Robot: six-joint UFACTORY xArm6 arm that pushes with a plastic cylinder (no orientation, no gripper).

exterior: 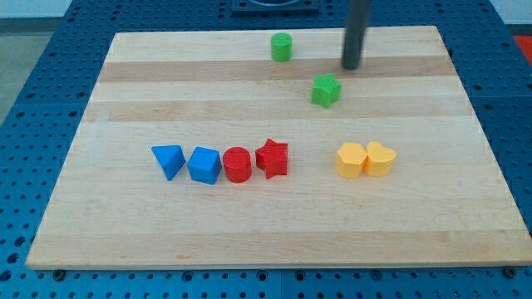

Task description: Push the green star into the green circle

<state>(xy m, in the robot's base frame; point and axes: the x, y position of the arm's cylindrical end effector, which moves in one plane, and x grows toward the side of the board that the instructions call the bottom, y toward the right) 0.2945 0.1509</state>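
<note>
While no hand shows, my tip (352, 66) stands near green star (326, 90).

The rod (357, 29), at one o'clock of the wooden board (274, 224), is cut off by the view's top edge, hiding its upper length. The blue pegboard table (33, 75) runs past every edge. The two yellow blocks (366, 159) are a hexagon and a heart.

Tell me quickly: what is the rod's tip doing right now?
My tip: holding nothing, touching nothing, just up-right of the green star.
</note>
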